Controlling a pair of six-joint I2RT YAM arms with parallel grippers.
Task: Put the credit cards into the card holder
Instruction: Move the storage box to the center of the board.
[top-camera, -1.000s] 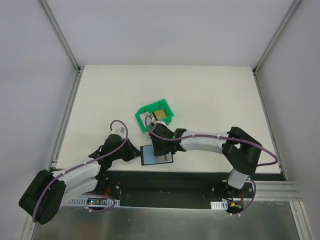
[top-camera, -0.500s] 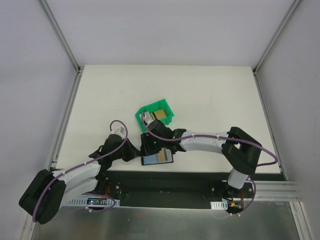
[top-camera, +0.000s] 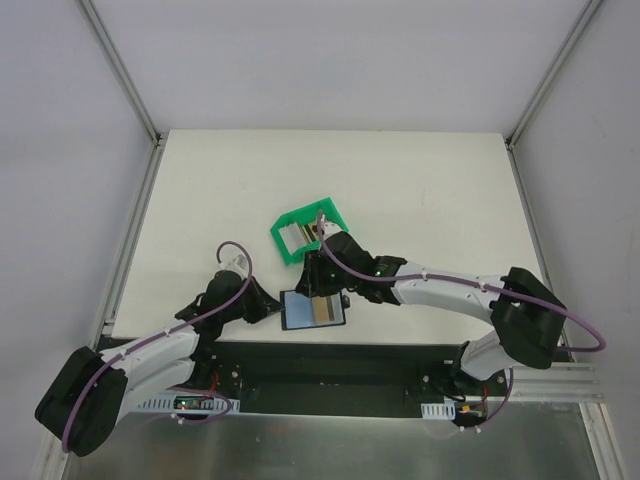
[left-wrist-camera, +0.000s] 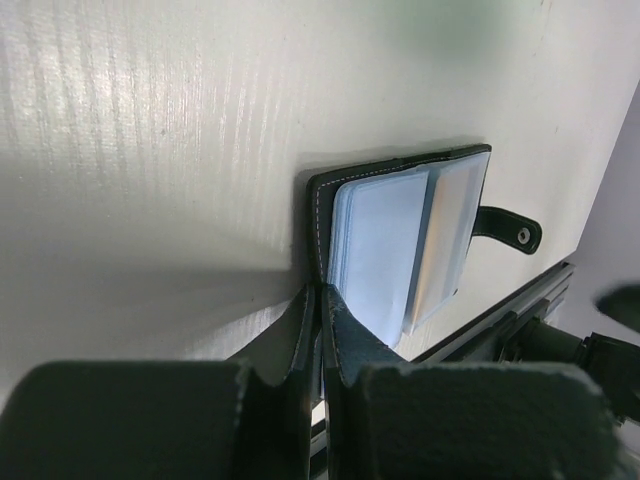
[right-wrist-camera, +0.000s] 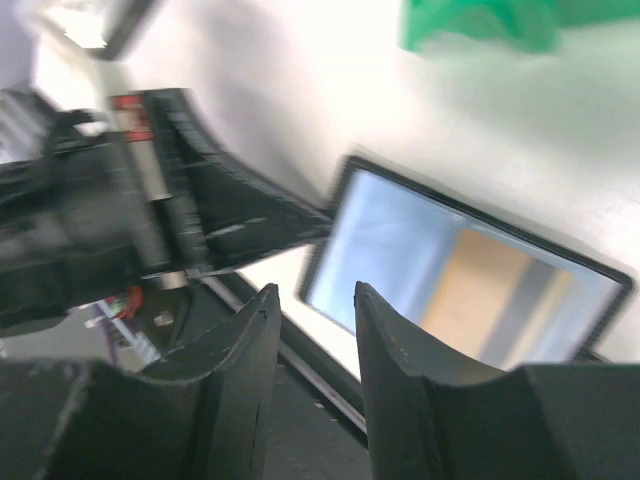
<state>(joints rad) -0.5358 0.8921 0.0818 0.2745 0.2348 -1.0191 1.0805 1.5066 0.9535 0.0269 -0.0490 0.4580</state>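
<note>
Left wrist: left gripper (left-wrist-camera: 318, 298) clenched on card holder (left-wrist-camera: 385, 245) | right wrist: right gripper (right-wrist-camera: 314, 300) released

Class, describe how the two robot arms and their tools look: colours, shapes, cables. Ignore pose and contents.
Both the left arm and right arm have white links, bulky black joints and a looping purple cable. The left tool and right tool are black, each with two tapering matte fingers.

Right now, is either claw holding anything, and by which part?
The left claw pinches the open card holder by the edge of its black cover. The right claw, open above it, holds nothing.
</note>
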